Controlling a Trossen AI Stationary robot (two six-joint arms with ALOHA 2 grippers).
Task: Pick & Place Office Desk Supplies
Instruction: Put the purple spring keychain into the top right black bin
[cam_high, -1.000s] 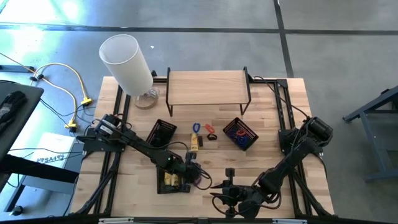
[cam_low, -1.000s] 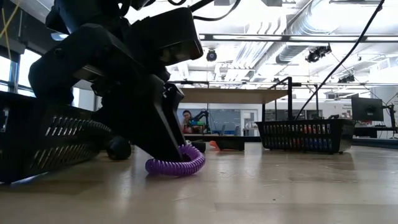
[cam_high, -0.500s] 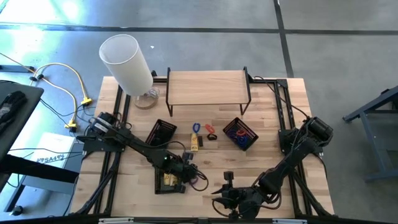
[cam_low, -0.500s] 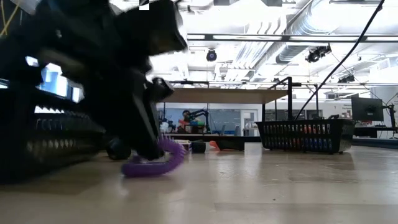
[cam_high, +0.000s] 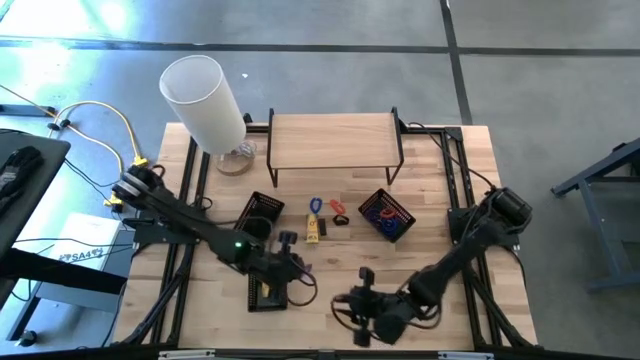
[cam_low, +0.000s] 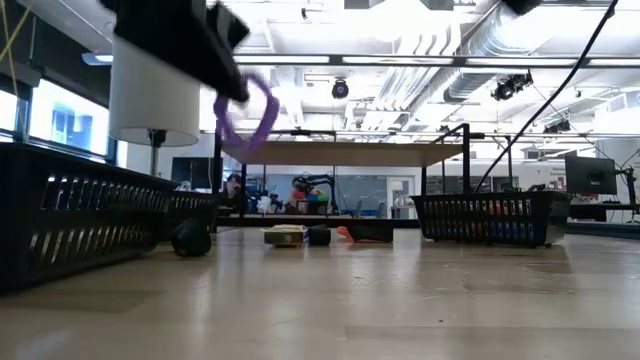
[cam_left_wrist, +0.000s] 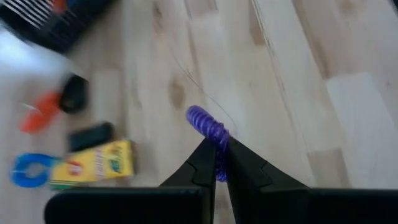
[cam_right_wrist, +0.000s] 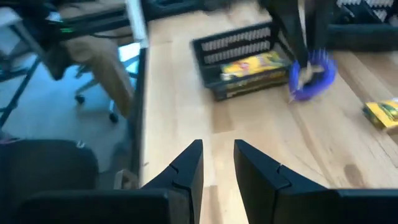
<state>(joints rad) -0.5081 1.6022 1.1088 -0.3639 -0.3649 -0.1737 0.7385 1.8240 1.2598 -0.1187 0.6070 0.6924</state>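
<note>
L hand (cam_left_wrist: 216, 163) pinched on purple coil band (cam_left_wrist: 208, 124) — lifted off bench (cam_high: 340, 250), by black basket (cam_right_wrist: 245, 53). R hand (cam_right_wrist: 217, 163) narrow gap, holding nothing.

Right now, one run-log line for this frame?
left gripper: jaws shut on purple coil band, lifted clear of table | right gripper: jaws apart, empty, near front edge

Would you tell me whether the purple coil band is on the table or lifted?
Lifted: the left end effector pinches the purple coil band above the table.
</note>
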